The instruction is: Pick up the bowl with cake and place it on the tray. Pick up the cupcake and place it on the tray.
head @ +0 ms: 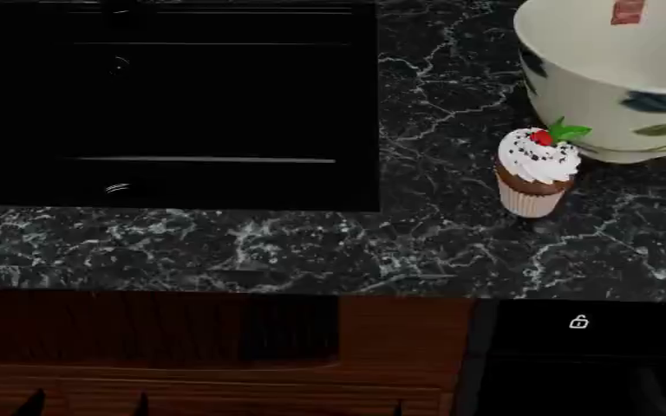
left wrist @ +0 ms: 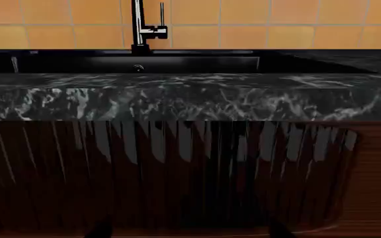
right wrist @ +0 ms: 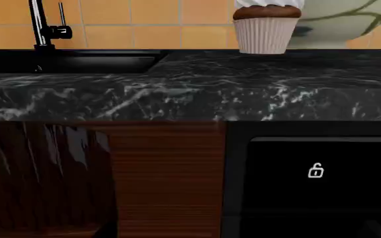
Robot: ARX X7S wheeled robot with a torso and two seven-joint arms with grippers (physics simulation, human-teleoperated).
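both claws' tips show, wide apart, so grip empty; above and beyond them, bowl [head: 610,87] looks heavy, slippery: take its rim. cupcake [head: 536,173] soft.

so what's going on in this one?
Nothing is being handled yet. The cupcake stands on the counter just in front of the bowl, to the right of the sink, and the cake lies inside the bowl. Both wrist cameras face the counter's front edge from slightly above it; both grippers' tips show, and no tray is in view.
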